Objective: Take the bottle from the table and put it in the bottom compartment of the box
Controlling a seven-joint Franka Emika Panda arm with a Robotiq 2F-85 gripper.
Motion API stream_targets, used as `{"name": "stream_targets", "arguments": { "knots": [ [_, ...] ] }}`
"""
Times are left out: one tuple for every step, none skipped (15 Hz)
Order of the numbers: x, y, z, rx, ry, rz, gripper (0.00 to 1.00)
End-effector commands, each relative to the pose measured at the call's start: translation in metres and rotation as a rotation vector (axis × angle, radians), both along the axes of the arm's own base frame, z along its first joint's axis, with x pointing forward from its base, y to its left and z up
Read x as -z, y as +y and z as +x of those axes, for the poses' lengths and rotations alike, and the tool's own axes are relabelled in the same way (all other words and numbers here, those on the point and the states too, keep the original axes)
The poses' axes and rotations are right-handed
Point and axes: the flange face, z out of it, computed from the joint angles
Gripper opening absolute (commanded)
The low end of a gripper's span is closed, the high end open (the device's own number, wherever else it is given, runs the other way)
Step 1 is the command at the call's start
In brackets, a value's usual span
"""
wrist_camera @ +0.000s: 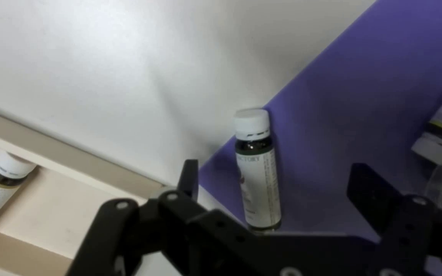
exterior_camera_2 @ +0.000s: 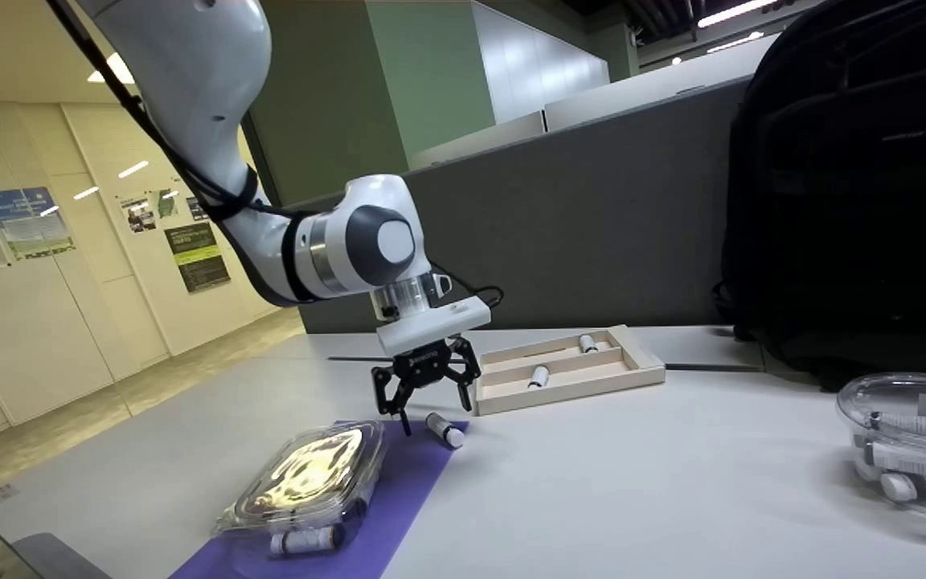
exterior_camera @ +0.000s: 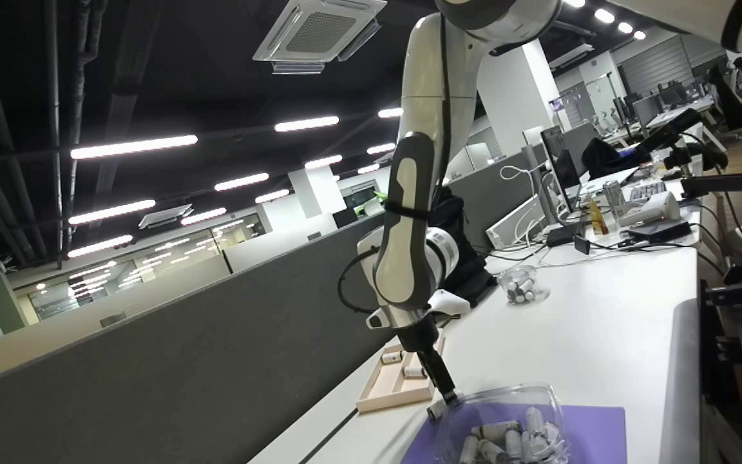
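The bottle [wrist_camera: 257,180], dark with a white cap and white label, lies on its side at the corner of the purple mat on the white table [exterior_camera_2: 592,482]. It also shows in both exterior views [exterior_camera: 436,410] [exterior_camera_2: 444,430]. My gripper [wrist_camera: 274,168] is open just above it. In the wrist view the bottle lies between the fingers, nearer the left one, and its base meets the gripper body's edge. The fingers also show in both exterior views [exterior_camera: 451,396] [exterior_camera_2: 436,416]. The wooden box [exterior_camera_2: 571,394] lies beside it, with two bottles [exterior_camera_2: 539,376] [exterior_camera_2: 587,343] in separate compartments.
The purple mat [exterior_camera_2: 403,515] bears a clear plastic container [exterior_camera: 554,403] of bottles, close to the gripper. A round clear tub [exterior_camera_2: 905,410] with more bottles stands farther along the table. A grey partition [exterior_camera_2: 592,233] runs behind the box, with a black backpack [exterior_camera_2: 849,201] against it.
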Motion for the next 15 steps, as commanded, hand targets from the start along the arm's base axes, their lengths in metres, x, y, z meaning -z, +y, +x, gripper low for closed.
{"name": "stream_targets", "arguments": {
  "knots": [
    [0.003,-0.004,0.013,-0.012,0.019,0.011,1.00],
    [0.005,-0.004,0.015,-0.017,0.024,0.012,0.75],
    [0.006,-0.004,0.017,-0.023,0.029,0.012,0.73],
    [0.008,-0.003,0.018,-0.026,0.033,0.014,0.67],
    [0.008,-0.003,0.019,-0.029,0.038,0.014,0.60],
    [0.009,-0.002,0.020,-0.036,0.042,0.016,0.51],
    [0.010,-0.002,0.021,-0.044,0.049,0.017,0.45],
    [0.010,-0.001,0.022,-0.050,0.054,0.017,0.37],
    [0.011,0.000,0.023,-0.057,0.059,0.019,0.31],
    [0.011,0.001,0.023,-0.062,0.064,0.022,0.25],
    [0.010,0.003,0.023,-0.067,0.066,0.026,0.17],
    [0.007,0.004,0.023,-0.072,0.065,0.031,0.11],
    [0.000,0.005,0.024,-0.075,0.054,0.034,0.03],
    [-0.006,0.005,0.025,-0.072,0.041,0.035,0.06],
    [-0.015,0.005,0.028,-0.060,0.024,0.041,0.07]
  ]
}}
